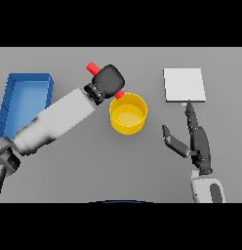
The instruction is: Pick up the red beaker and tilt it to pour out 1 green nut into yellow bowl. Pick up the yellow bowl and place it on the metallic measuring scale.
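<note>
My left hand point(108, 79) is shut on the red beaker point(93, 67) and holds it tilted, almost on its side, above the far left rim of the yellow bowl point(128, 114). The hand covers most of the beaker; red shows above the hand and at the bowl's rim point(119, 94). No green nut is visible. The bowl stands on the table at the middle. The metallic measuring scale point(184, 85), a pale square plate, lies to the bowl's far right. My right hand point(197, 139) is open, fingers straight, just in front of the scale and right of the bowl.
A blue bin point(26, 95) stands at the left edge of the grey table point(118, 166), partly behind my left forearm.
</note>
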